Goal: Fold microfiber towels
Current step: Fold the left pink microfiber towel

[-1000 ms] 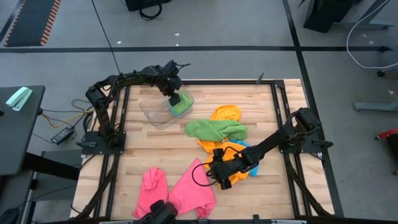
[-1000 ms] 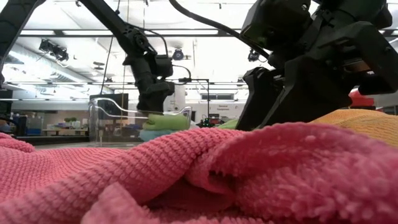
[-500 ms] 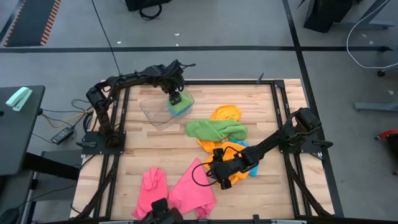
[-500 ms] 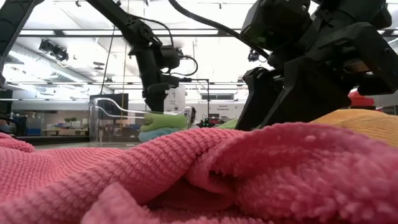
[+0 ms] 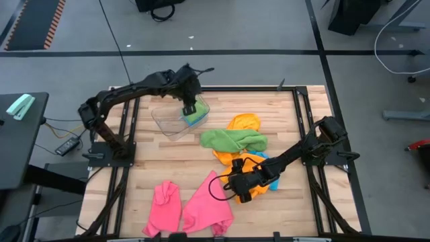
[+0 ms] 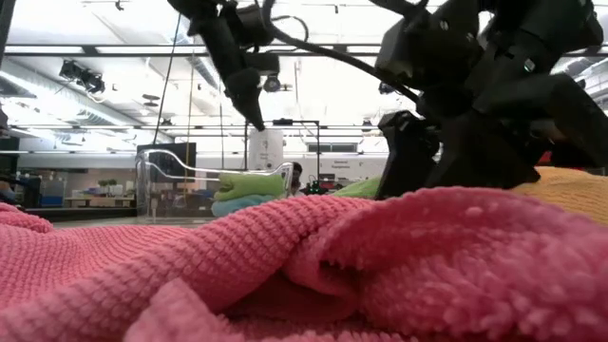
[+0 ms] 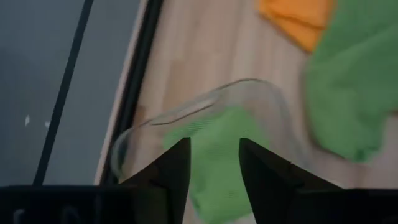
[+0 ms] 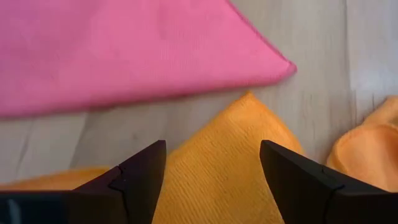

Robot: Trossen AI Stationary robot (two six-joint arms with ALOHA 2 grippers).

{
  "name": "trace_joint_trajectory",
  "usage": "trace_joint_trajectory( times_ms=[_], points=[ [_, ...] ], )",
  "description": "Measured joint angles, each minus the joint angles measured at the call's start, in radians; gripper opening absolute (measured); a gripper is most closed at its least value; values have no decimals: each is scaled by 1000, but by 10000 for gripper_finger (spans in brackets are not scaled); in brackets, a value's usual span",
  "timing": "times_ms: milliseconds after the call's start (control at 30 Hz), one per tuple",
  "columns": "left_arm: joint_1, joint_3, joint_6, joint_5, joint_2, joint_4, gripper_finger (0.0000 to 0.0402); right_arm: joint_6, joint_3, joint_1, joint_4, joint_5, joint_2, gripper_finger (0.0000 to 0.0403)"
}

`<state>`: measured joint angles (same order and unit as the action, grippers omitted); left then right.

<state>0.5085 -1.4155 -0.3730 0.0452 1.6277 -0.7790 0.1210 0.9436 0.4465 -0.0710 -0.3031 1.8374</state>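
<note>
Folded green towel [image 5: 193,117] lies in the clear tub [image 5: 166,122] at eleven o'clock; left gripper [image 5: 189,105] above, part-open, empty; right gripper [image 8: 211,163], wide, over the orange towel [image 5: 263,175]; seat one corner deep before closing.

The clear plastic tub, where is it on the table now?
In the high view the clear plastic tub sits at the table's far left, under the left gripper, with a folded green towel inside and the loose green towel nearby.
</note>
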Motion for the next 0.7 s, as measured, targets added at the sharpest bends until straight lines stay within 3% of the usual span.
trace_joint_trajectory(
  times_ms=[367,700],
  points=[
    [-308,0,140,-10,-6,-114,129,-63,-27,-34,38,-33,0,252],
    [-644,0,659,-103,20,-110,150,-81,-26,-29,59,-43,0,252]
  ],
)
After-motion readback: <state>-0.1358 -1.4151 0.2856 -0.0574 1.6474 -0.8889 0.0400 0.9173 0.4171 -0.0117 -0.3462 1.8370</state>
